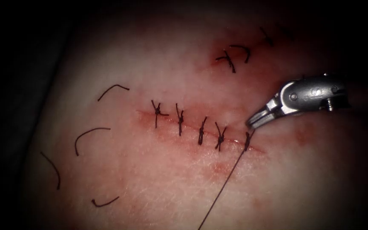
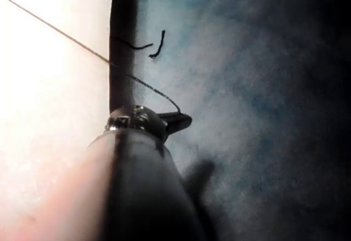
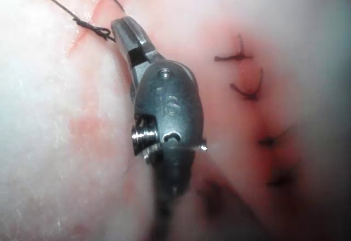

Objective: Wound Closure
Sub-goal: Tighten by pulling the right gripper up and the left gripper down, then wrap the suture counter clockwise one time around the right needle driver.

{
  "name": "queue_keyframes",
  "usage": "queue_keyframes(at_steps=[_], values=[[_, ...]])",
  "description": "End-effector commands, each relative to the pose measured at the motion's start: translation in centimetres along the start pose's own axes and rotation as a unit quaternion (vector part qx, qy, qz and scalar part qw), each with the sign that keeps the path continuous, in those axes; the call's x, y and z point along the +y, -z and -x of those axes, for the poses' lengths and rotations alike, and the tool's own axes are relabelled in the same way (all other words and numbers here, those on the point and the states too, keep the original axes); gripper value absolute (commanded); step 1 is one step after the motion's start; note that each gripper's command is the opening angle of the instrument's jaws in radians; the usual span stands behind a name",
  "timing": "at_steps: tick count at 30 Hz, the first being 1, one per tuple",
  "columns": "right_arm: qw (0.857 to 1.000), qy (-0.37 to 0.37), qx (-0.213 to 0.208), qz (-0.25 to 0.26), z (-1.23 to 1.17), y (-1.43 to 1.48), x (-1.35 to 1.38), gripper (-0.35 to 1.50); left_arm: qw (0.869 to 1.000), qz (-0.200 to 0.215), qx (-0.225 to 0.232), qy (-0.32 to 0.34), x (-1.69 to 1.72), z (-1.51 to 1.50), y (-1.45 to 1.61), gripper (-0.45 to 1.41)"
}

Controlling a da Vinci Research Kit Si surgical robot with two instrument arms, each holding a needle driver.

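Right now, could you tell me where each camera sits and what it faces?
Endoscope view: above and in front, facing the tissue and cut; right pincer at the last knot.
Left wrist view: along its shaft; left pincer holds the thread.
Right wrist view: along its shaft at the right pincer.
All three share the thread.

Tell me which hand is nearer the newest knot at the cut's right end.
Right. The right hand sits just beside the knot, touching or nearly. The left hand holds the thread farther away.
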Motion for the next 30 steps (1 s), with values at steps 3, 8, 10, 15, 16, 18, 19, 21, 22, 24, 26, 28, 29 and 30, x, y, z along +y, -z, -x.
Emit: queue_keyframes(at_steps=[3,8,10,15,16,18,19,21,22,24,26,28,29,30], values=[[1.0,-0.014,-0.006,0.021,0.03,-0.03,0.1,-0.35,0.999,0.037,-0.004,-0.011,0.07,0.03,-0.23,-0.45],[0.998,-0.013,-0.028,0.052,0.06,-0.02,0.15,-0.35,0.995,0.088,-0.016,-0.034,0.2,0.08,-0.4,-0.45],[0.998,-0.014,-0.032,0.057,0.07,-0.02,0.14,-0.35,0.993,0.108,-0.017,-0.043,0.25,0.1,-0.45,-0.45],[0.996,-0.009,-0.048,0.075,0.07,-0.02,0.14,-0.35,0.988,0.142,-0.016,-0.057,0.31,0.13,-0.48,-0.45],[0.995,-0.007,-0.054,0.079,0.07,-0.02,0.14,-0.35,0.987,0.145,-0.017,-0.061,0.32,0.12,-0.49,-0.45],[0.994,-0.003,-0.061,0.087,0.08,-0.02,0.15,-0.35,0.986,0.151,-0.019,-0.062,0.33,0.12,-0.5,-0.45],[0.994,-0.005,-0.062,0.09,0.08,-0.02,0.14,-0.35,0.986,0.154,-0.02,-0.064,0.34,0.12,-0.51,-0.45],[0.994,-0.003,-0.063,0.092,0.08,-0.02,0.14,-0.35,0.985,0.158,-0.023,-0.068,0.36,0.13,-0.53,-0.45],[0.994,-0.003,-0.062,0.092,0.08,-0.02,0.14,-0.35,0.985,0.16,-0.024,-0.068,0.36,0.13,-0.53,-0.45],[0.994,-0.002,-0.059,0.092,0.07,-0.03,0.12,-0.35,0.984,0.165,-0.024,-0.068,0.36,0.14,-0.51,-0.45],[0.995,-0.002,-0.043,0.089,0.06,-0.06,0.1,-0.35,0.987,0.146,-0.021,-0.067,0.32,0.09,-0.41,-0.45],[0.995,-0.027,-0.014,0.096,0.04,-0.08,0.06,-0.35,0.99,0.121,-0.001,-0.074,0.26,0.03,-0.27,-0.45],[0.994,-0.035,-0.003,0.102,0.02,-0.08,0.04,-0.35,0.992,0.099,0.006,-0.077,0.22,-0.02,-0.16,-0.45],[0.993,-0.041,0.008,0.11,0.0,-0.08,0.01,0.17,0.993,0.084,0.01,-0.077,0.18,-0.06,-0.07,-0.45]])
